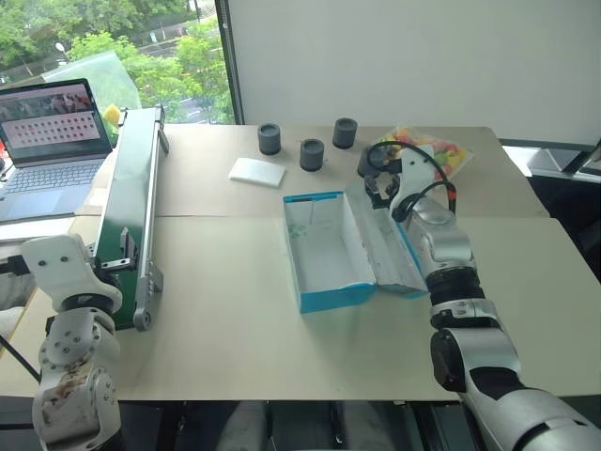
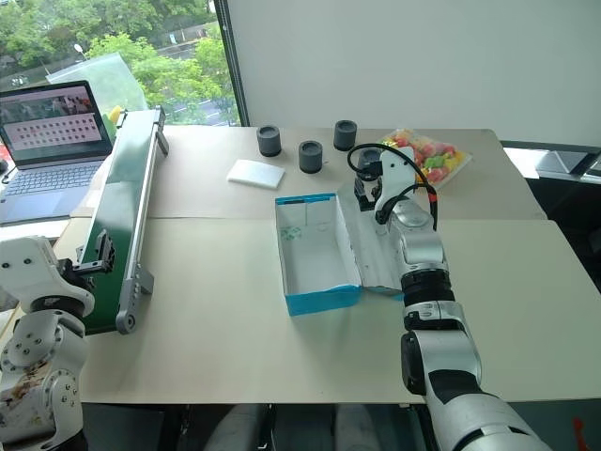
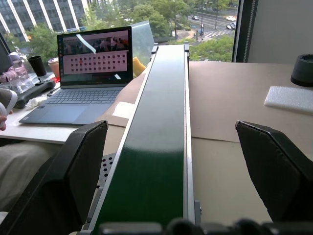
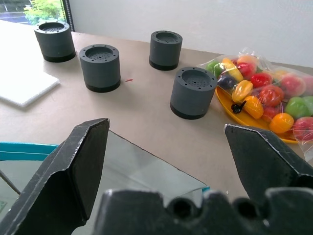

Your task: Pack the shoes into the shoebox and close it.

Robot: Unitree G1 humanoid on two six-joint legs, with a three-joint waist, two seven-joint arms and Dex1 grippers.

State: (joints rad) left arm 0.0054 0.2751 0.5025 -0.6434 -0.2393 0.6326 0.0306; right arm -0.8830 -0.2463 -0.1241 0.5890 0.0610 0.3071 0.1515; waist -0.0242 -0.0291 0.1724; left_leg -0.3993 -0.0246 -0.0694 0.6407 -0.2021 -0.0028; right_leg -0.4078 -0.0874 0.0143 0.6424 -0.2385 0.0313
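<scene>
The blue shoebox [image 1: 329, 252] lies open at the centre of the frame on the bench [image 1: 235, 338], lid flat to its right. The right end effector [image 4: 166, 147] hovers above that lid, fingers spread wide, empty; the left end effector [image 3: 171, 161] at lower left likewise gapes empty

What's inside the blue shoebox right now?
Nothing: the shoebox lies open and only its bare white floor and walls show. The right arm covers part of the flipped-back lid, so that stretch can't be checked.

Beige table [image 1: 235, 348], open shoebox [image 1: 331, 250], conveyor [image 1: 131, 207], white pad [image 1: 256, 171] (flat), grey cylinders [image 1: 312, 154]
</scene>
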